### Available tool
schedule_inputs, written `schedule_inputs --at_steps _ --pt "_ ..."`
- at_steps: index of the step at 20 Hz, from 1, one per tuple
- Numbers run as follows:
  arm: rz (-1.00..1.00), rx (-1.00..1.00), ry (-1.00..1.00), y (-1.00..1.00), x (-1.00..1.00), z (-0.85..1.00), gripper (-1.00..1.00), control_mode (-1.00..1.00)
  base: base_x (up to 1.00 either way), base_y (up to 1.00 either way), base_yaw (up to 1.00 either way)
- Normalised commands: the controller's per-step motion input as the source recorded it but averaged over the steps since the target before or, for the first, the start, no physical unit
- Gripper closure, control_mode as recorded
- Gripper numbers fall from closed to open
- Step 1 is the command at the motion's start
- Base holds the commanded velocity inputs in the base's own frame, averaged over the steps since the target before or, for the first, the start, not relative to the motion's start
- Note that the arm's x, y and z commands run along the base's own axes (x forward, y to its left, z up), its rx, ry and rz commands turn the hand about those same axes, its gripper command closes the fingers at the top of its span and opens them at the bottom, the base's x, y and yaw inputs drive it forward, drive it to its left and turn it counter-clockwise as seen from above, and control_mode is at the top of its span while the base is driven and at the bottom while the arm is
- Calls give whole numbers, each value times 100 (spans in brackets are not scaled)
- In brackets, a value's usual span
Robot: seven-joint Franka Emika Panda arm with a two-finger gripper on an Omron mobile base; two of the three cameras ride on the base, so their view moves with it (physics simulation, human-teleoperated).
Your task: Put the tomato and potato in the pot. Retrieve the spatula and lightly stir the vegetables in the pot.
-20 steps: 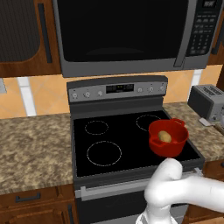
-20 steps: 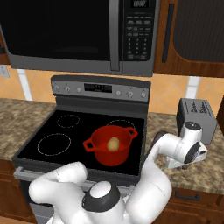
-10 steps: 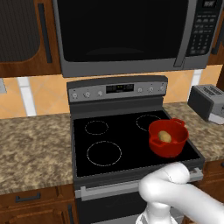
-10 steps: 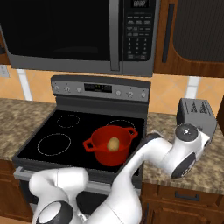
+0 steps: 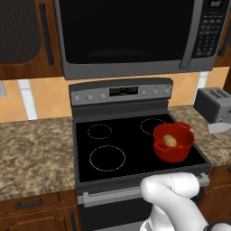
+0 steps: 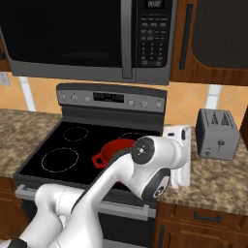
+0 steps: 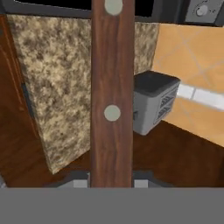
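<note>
Hand view: tool (image 7: pixel 112 183) is clamping the spatula (image 7: pixel 112 92) handle — left base view: potato (image 5: pixel 169 140) is sitting inside the pot (image 5: pixel 173 142).

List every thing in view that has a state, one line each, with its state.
pot: upright on the stove's front right burner, lid off.
potato: lying inside the pot.
spatula: wooden handle clamped in the pincer.
pincer: shut on the spatula.
toaster: upright on the counter, slots empty.

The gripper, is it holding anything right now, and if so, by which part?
The gripper is shut on the spatula, gripping its brown wooden handle. The handle runs up between the fingertips; which stretch of the handle cannot be told.
</note>
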Motion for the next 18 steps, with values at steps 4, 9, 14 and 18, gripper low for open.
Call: schedule_inputs --at_steps 4,9,14,18 --pt "8 -54 3 60 0 93 100 -100 0 0 0" --pt "2 -47 13 88 -2 49 100 -100 0 0 0" --pt "-1 -33 30 98 0 31 100 -100 0 0 0" --pt "-9 -22 19 60 14 50 100 -100 0 0 0"
